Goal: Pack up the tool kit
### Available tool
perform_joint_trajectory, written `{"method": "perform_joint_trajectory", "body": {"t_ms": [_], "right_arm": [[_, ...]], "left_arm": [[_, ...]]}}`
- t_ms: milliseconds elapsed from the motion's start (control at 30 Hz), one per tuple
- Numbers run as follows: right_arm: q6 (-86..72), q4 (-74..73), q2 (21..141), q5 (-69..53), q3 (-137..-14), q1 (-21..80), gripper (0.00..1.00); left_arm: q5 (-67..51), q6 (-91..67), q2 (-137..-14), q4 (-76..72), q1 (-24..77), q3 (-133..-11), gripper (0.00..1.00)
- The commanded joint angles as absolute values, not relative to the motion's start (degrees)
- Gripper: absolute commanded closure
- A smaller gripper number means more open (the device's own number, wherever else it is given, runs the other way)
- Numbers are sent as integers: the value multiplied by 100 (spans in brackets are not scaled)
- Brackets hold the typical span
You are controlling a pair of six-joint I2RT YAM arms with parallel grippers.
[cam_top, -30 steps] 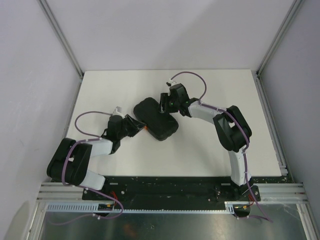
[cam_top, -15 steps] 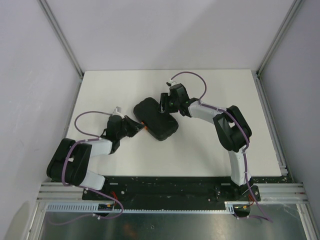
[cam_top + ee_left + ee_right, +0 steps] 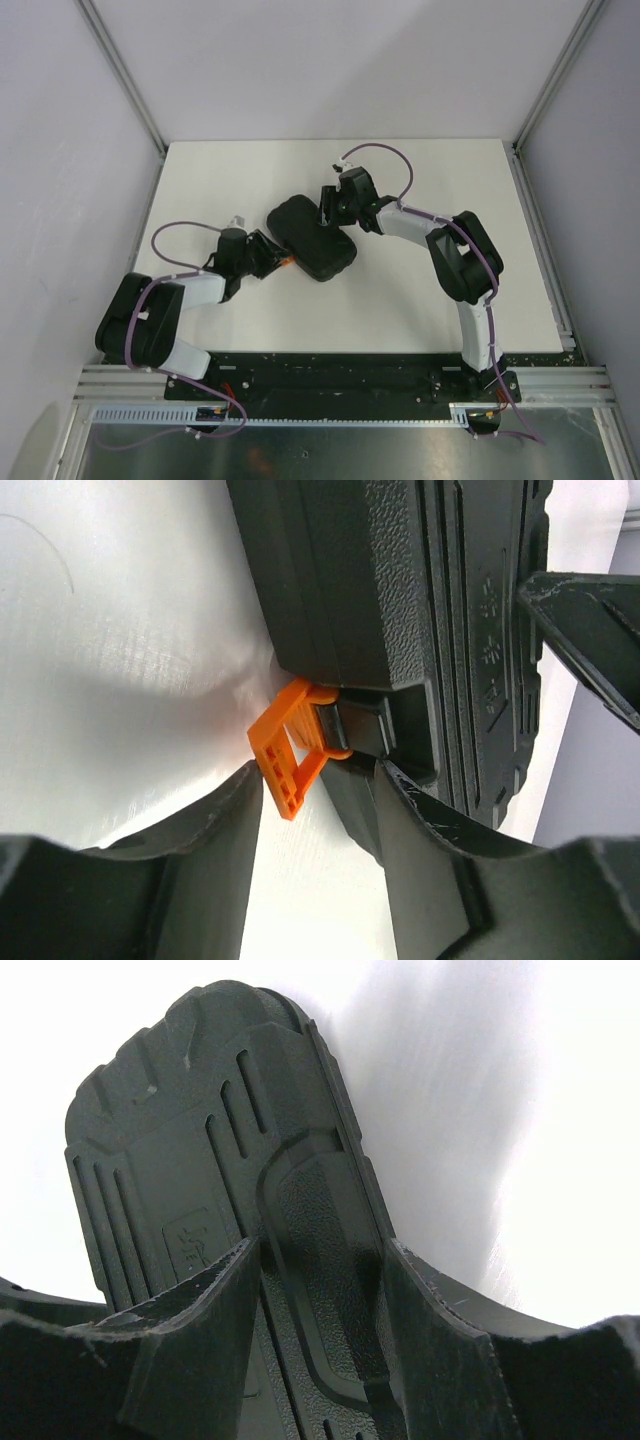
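On table (image 3: 450,200): case (image 3: 312,238) closed, latch (image 3: 293,745) unsnapped. Left gripper (image 3: 315,810) spread around latch; right gripper (image 3: 320,1290) closed on case's side.

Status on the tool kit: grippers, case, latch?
Left gripper open around orange latch; latch sticking out, unfastened. Right gripper holding closed black case by its side. Nothing blocking.

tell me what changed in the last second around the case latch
The left gripper shifted slightly toward the table's near edge, and its jaws now stand open on either side of the orange latch. The case and the right gripper, gripping it by its side, stayed put.
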State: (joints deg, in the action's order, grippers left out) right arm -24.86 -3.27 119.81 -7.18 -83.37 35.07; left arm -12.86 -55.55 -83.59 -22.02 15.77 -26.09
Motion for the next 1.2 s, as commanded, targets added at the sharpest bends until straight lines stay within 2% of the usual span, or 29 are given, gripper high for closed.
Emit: {"method": "perform_joint_trajectory", "body": {"t_ms": [0,233,367,1167], "right_arm": [[-2123,-2418,12890,-431,-7770,3675,45],[-2131,-2417,12921,-427,-7770,3690,45],[-2143,-2421,12936,-424,-7777,3691,45],[-2110,-2443,13019,-554,-7770,3752,46]], "left_arm": [[-1240,-5404,-8455,-2154,1582,-2968,53],[-1214,-5388,-8493,-2110,1580,-3020,85],[-1193,-5371,-8476,-2025,1567,-3034,98],[-1510,-5471,-8198,-1714,1556,-3625,100]]}}
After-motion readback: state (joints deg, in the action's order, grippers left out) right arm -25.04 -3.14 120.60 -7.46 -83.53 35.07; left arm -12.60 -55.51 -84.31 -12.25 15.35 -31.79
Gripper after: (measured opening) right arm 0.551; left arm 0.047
